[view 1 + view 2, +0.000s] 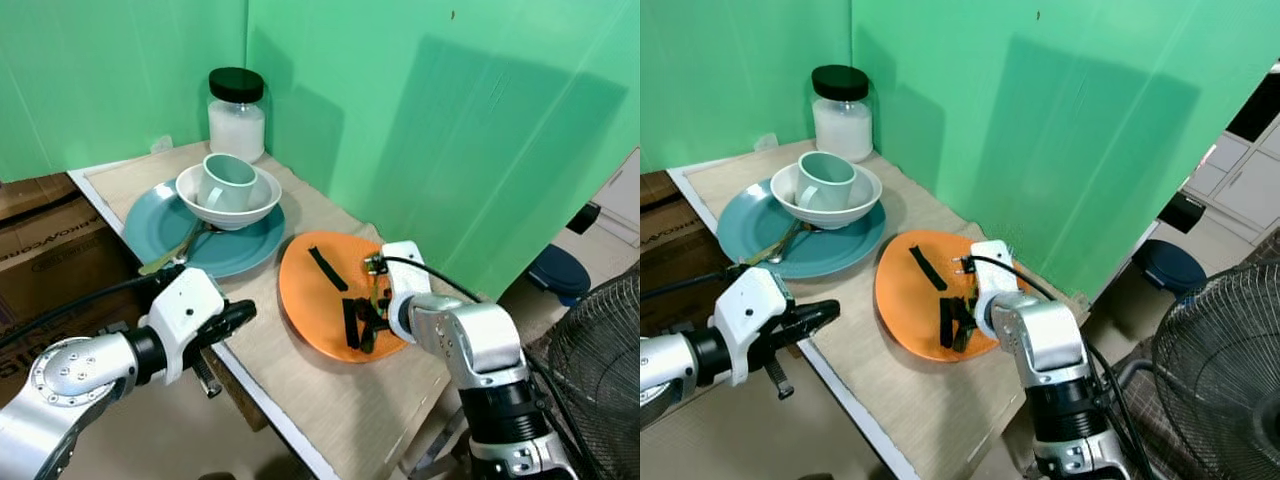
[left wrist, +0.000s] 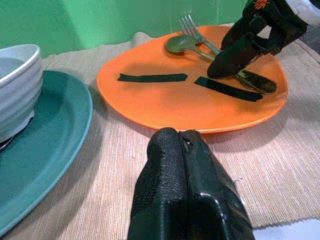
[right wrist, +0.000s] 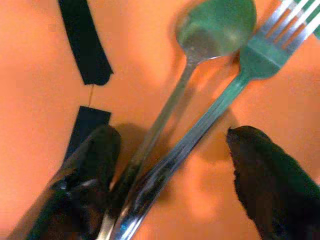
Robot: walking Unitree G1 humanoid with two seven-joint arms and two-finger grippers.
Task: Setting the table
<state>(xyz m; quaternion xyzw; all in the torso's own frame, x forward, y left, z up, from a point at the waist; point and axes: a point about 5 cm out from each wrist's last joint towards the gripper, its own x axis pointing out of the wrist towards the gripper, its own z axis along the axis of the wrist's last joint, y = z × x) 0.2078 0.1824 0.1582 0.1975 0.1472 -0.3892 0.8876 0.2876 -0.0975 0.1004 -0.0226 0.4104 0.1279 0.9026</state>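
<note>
A spoon [image 3: 200, 60] and a fork [image 3: 240, 85] lie side by side on the orange plate [image 1: 315, 300], handles close together and crossing near the right gripper [image 3: 170, 170], heads pointing toward the green wall [image 1: 450, 130]. The right gripper is lowered onto the plate with its two black fingers [image 3: 265, 185] spread apart, one on each side of the two handles, released and not pressing on either. Two strips of black tape [image 2: 152, 77] are stuck flat on the plate surface beside the cutlery. The orange plate rests on a woven beige mat [image 1: 330, 390] that covers the table top. Further along the mat stands a teal plate [image 1: 240, 250] carrying a white ribbed bowl [image 1: 225, 210], and a pale green mug [image 1: 225, 182] sits inside the bowl. More cutlery [image 1: 175, 250] lies on the teal plate, partly under the bowl. Behind these, in the corner of the green wall, stands a glass jar [image 1: 237, 115] with a black lid and white contents. The left gripper [image 2: 187, 190] hovers near the table edge, in front of the orange plate, with its fingers clenched together and holding nothing. A fan [image 1: 600, 370] stands at the robot's right.
</note>
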